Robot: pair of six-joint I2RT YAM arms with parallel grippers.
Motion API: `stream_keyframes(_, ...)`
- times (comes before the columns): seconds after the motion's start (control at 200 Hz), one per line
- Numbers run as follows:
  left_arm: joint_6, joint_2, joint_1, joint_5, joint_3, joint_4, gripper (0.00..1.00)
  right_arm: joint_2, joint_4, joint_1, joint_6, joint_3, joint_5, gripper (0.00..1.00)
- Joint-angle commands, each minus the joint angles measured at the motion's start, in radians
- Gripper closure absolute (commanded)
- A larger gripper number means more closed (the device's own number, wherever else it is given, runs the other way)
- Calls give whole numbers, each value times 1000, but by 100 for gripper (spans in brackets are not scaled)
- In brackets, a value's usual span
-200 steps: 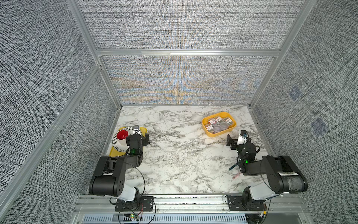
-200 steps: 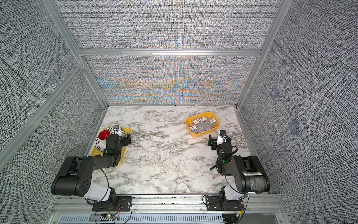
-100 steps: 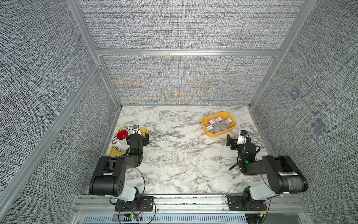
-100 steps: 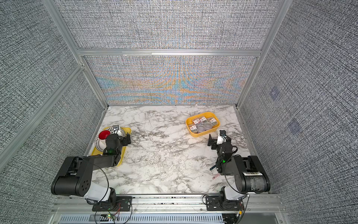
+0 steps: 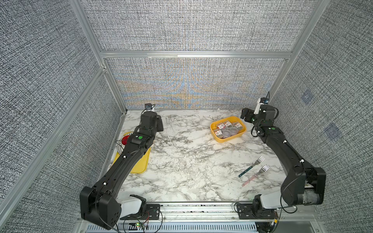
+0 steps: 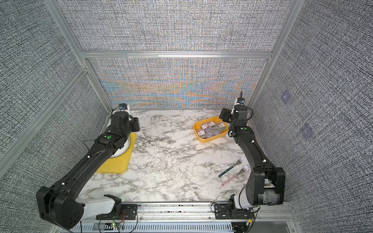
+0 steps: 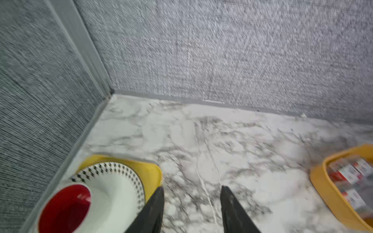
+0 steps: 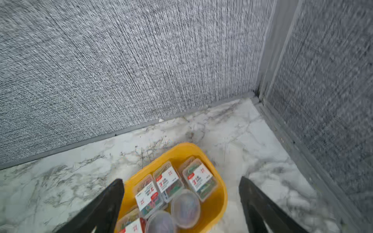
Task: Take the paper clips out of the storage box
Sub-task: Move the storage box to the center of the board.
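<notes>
**Both arms swing out; right end effector lines up over the storage box**

A second ago both arms sat folded low near the front edge of the worktop. Now both are stretched toward the back edge, while nothing resting on the worktop has shifted.

The right end effector [image 8: 181,178] hangs above the storage box [image 5: 228,139], which stands near the back right corner. Its fingers are spread wide and hold nothing, and the wrist view looks down between them onto the paper clips [image 8: 167,179]. The labelled cases and the 2 round tubs [image 8: 185,207] all lie inside the box, and none is out on the marble, so the unloading has not begun.

The left end effector [image 7: 191,187] has drawn its fingers in to a narrow gap with only bare marble showing between them. It hangs by the back end of the yellow tray [image 5: 139,167] along the left edge. It is beside the patterned plate [image 7: 113,181] and the red cup [image 7: 64,209], and well apart from the box.

2 forks [image 5: 252,166] lie near the right edge, clear of the box.

The change looks like an approach, with the right arm still high above the box. A descent onto 1 case seems next. The cases sit packed close together, so wide fingers could catch a neighbouring case or the box wall.
</notes>
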Motion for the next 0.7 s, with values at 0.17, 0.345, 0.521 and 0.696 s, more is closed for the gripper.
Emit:
stream_keyframes(0.17, -293, 455, -303, -12, 465, -401, 52, -194, -309, 40, 214, -98, -62, 8)
stream_keyframes(0.345, -403, 821, -388, 51, 881, -515, 52, -311, -376, 37, 208, -151, -24, 8)
stream_keyframes(0.521, -520, 1043, -423, 76, 1137, -537, 51, -383, -404, 24, 190, -192, -24, 8)
stream_keyframes(0.696, -600, 1182, -425, 83, 1271, -522, 51, -390, -377, 13, 184, -222, -50, 8)
